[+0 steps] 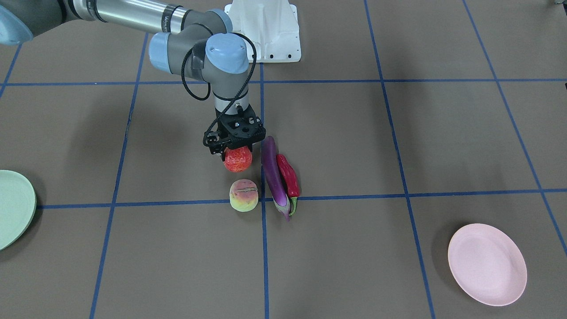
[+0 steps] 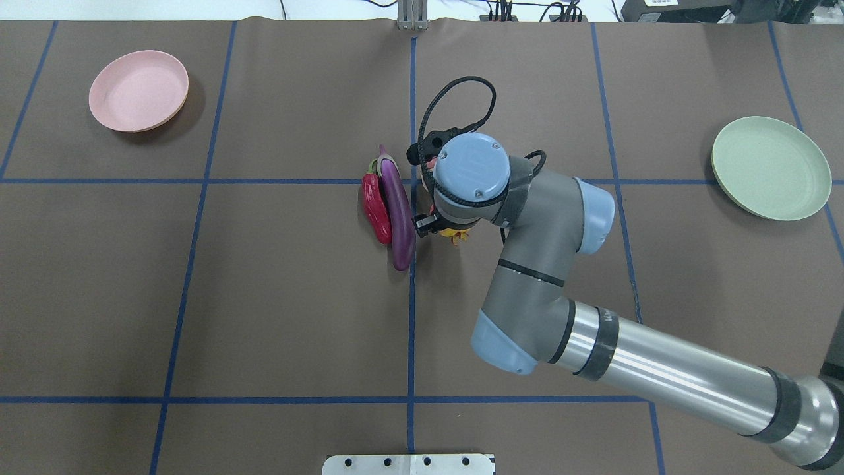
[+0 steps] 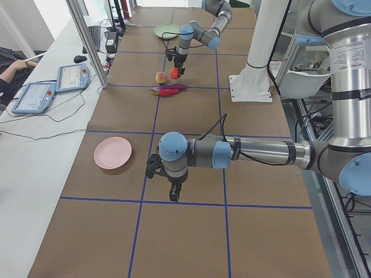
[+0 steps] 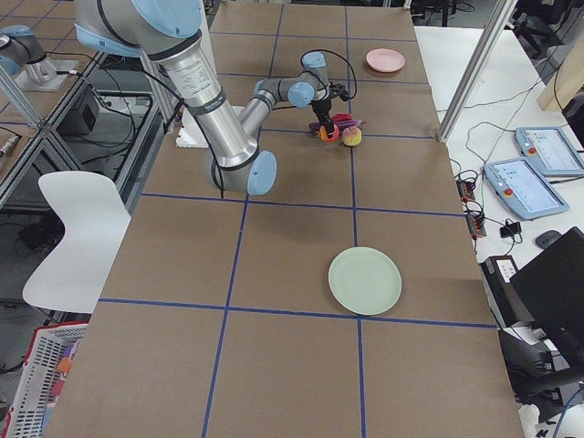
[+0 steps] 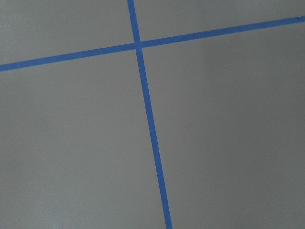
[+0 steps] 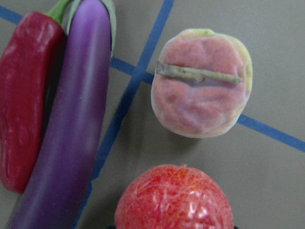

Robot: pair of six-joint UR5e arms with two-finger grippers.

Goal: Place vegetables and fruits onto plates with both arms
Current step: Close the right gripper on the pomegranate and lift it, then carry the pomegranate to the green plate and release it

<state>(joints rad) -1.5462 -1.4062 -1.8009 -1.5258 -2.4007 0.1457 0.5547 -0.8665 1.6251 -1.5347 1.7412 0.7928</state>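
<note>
My right gripper (image 1: 235,149) is shut on the round orange-red fruit (image 1: 238,160), at or just above the table; the fruit fills the bottom of the right wrist view (image 6: 174,198). The yellow-green peach (image 1: 243,195) lies just beyond it. The purple eggplant (image 1: 273,177) and the red chili pepper (image 1: 289,175) lie side by side, touching, next to the fruits. The pink plate (image 1: 487,264) and the mint green plate (image 1: 13,208) are empty, far to either side. My left gripper (image 3: 173,194) hangs over bare table near the pink plate (image 3: 112,153); it is open.
The table is brown with a blue tape grid. The robot's white base (image 1: 266,31) stands at the table's robot side. In the overhead view my right arm's wrist (image 2: 471,168) hides the peach. Tablets and cables lie on a side bench (image 3: 52,87).
</note>
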